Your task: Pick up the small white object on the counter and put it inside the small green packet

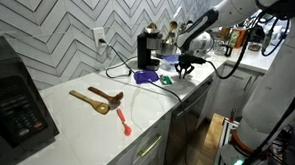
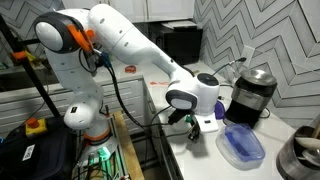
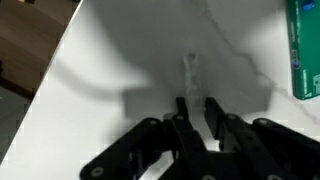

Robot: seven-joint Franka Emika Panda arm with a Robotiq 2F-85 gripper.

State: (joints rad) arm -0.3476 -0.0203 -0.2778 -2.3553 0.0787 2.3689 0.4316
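The small white object [image 3: 190, 68] shows in the wrist view as a thin pale sliver sticking out just beyond my fingertips. My gripper [image 3: 195, 103] is still closing around it, a little above the white counter [image 3: 110, 60]. The small green packet [image 3: 305, 45] lies at the right edge of the wrist view, apart from the fingers. In an exterior view the gripper [image 1: 184, 68] hovers just beside the green packet [image 1: 165, 81]. It also shows over the counter's end in an exterior view [image 2: 190, 124].
A purple object [image 1: 144, 77] [image 2: 240, 148] lies next to the packet, with a black appliance [image 1: 147, 47] [image 2: 250, 95] behind it. Wooden utensils [image 1: 96, 99] and a thin red-orange utensil [image 1: 123, 121] lie farther along the counter. The counter edge [image 3: 45, 70] is close.
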